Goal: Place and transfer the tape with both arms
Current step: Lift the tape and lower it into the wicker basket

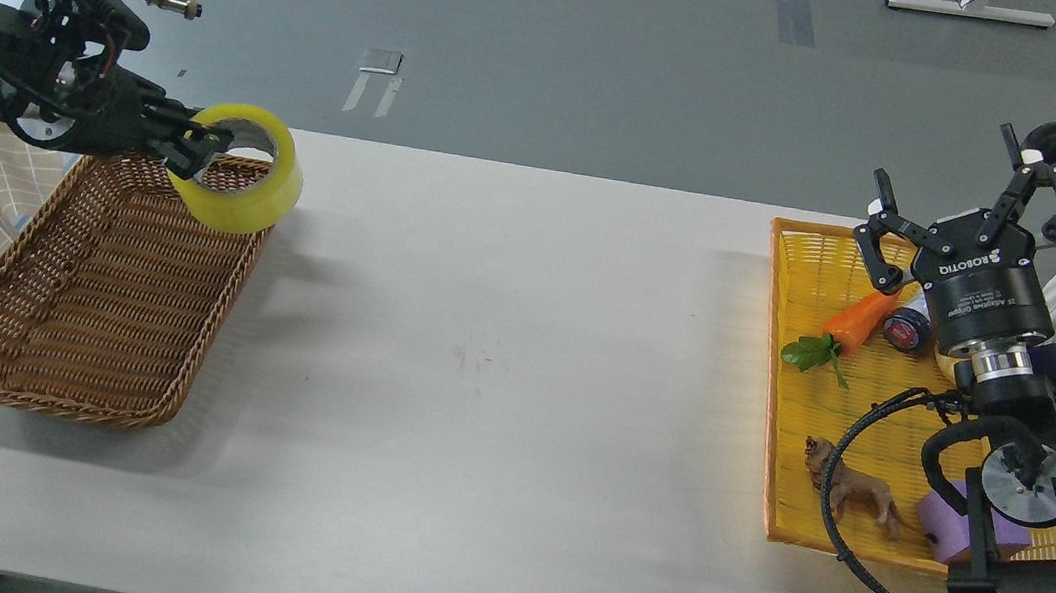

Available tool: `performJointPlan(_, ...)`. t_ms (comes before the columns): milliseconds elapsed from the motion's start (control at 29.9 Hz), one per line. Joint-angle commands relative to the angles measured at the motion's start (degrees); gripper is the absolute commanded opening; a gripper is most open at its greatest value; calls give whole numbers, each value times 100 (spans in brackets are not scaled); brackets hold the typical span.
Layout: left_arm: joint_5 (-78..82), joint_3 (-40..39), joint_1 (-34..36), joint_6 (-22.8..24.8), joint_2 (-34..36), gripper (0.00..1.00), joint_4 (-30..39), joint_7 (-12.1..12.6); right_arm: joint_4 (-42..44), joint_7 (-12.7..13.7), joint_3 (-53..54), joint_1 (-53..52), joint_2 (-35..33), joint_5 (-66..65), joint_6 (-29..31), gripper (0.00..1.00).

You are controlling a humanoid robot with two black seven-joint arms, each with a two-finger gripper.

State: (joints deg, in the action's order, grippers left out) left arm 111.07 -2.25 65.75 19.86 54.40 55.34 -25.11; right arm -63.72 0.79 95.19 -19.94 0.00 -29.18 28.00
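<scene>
A wide roll of translucent yellow packing tape (239,168), its grey-white cardboard core facing up and toward the camera, hangs tilted in the left claw (194,147), whose black fingers are clamped on the roll's near wall, one reaching into the core. Directly beneath the left claw lies the far right corner of a brown woven wicker basket (85,293), a shallow rectangular tray of tight ribbed weave; the roll sits above its rim, and whether it touches the rim cannot be told. The basket rests on a smooth pale grey counter (497,383). Well apart, the right claw (959,229), glossy black and lettered ROBOTIQ, hovers with its jointed fingers spread apart and holding nothing. Below the right claw stands a flat yellow-orange woven tray (814,302) holding an orange toy carrot (855,322) with a green leafy top, a small dark round-capped bottle (905,329), a brown toy animal figure (852,489) and a lilac block (949,520).
</scene>
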Motion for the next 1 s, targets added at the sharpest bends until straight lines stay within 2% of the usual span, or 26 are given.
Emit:
performJointPlan(0, -15, 181, -158, -227, 246, 0, -5, -20, 9, 0, 0, 7, 0, 0, 0, 100)
performJointPlan(267, -24, 190, -764, -570, 475, 0, -40, -73, 9, 0, 0, 42, 0, 0, 0, 100)
performJointPlan(568, -252, 181, -1380, -843, 388, 0, -295, -73, 9, 0, 0, 78, 0, 0, 0, 100)
performJointPlan(969, -358, 181, -1512, -869, 282, 0, -690, -170, 9, 0, 0, 121, 0, 0, 0, 100)
